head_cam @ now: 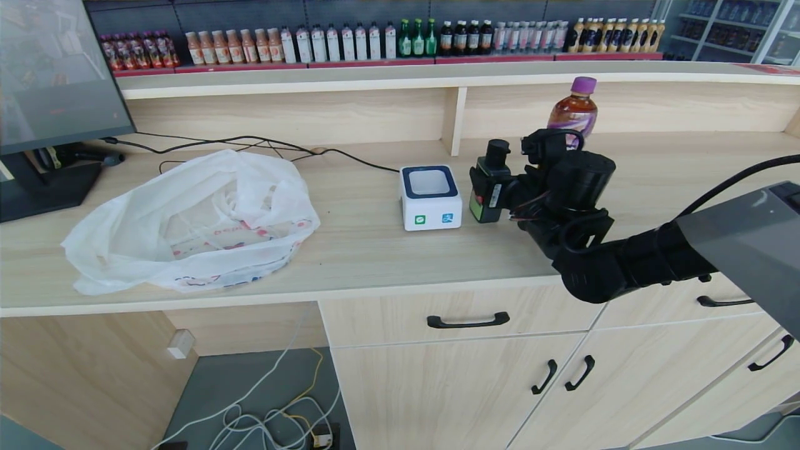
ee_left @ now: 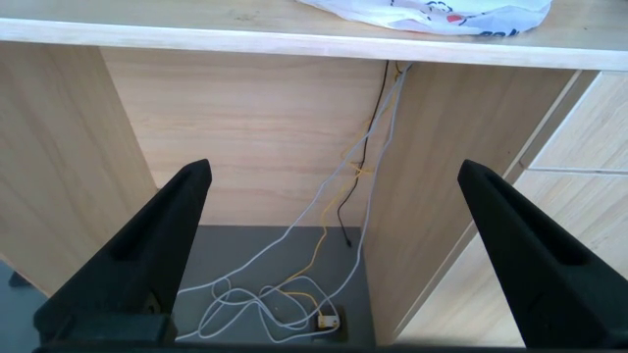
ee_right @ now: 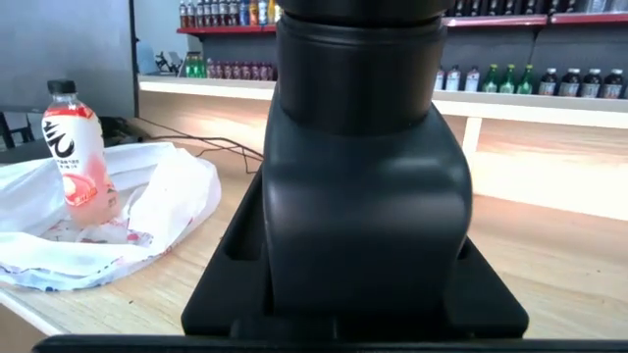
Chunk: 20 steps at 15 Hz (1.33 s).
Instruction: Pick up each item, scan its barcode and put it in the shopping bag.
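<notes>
Two pincers: the right pincer [head_cam: 503,194] clamps a dark bottle [head_cam: 484,195], label print unreadable, just beside the scanner [head_cam: 430,197] at mid worktop [head_cam: 362,250]; the left pincer [ee_left: 334,167] gapes wide, empty, in front of the worktop's front edge.

Scanner [head_cam: 430,197] between shopping bag [head_cam: 187,219] and bottle [head_cam: 489,187]

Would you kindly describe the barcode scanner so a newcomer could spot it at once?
On the long wooden counter, look between the white shopping bag and the black bottle. The scanner is the only white cube, with a blue-framed top.
</notes>
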Motion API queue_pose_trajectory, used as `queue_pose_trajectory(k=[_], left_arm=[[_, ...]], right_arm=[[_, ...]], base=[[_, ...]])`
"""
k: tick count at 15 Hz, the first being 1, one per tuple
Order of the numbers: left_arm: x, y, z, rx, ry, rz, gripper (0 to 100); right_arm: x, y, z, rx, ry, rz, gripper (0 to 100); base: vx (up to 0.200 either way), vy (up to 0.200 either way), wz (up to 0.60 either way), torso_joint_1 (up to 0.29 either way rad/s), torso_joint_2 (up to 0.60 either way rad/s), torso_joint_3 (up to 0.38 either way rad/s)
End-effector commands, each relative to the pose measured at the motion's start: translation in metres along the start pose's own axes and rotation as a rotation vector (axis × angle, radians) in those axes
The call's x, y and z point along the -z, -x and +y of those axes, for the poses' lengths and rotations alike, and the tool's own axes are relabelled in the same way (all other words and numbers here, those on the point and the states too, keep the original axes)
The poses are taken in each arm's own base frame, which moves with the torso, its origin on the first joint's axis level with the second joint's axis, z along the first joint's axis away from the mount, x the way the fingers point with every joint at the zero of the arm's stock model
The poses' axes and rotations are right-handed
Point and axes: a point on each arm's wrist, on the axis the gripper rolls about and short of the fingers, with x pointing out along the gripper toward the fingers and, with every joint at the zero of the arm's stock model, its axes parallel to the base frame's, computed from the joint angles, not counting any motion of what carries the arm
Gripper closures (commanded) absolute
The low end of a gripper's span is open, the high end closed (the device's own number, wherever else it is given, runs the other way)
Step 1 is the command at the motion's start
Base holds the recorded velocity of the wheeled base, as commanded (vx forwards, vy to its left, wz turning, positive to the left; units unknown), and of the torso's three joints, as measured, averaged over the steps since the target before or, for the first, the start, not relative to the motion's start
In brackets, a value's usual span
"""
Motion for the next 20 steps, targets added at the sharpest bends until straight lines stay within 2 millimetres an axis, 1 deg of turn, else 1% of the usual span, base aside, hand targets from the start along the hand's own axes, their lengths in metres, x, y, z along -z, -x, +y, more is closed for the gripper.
queue_pose_trajectory(k=[1, 7, 13, 20], left_arm=[[0.0, 0.0, 0.0, 0.0, 0.0, 0.0, 0], [0.0, 0.0, 0.0, 0.0, 0.002, 0.0, 0], [0.0, 0.0, 0.0, -0.002, 0.002, 0.0, 0], [0.0, 0.0, 0.0, -0.002, 0.002, 0.0, 0]], right_arm=[[0.0014, 0.0005, 0.0, 0.0, 0.001, 0.006, 100], [0.0084, -0.0084, -0.0001, -0.002, -0.001, 0.016, 100], [0.0098, -0.0095, -0.0005, -0.001, -0.009, 0.019, 100], [0.0084, -0.0059, -0.0002, -0.001, -0.01, 0.021, 100]], base=[[0.0, 0.0, 0.0, 0.0, 0.0, 0.0], [0.0, 0.0, 0.0, 0.0, 0.0, 0.0], [0.0, 0.2, 0.0, 0.008, 0.0, 0.001], [0.0, 0.2, 0.0, -0.001, 0.0, 0.003]])
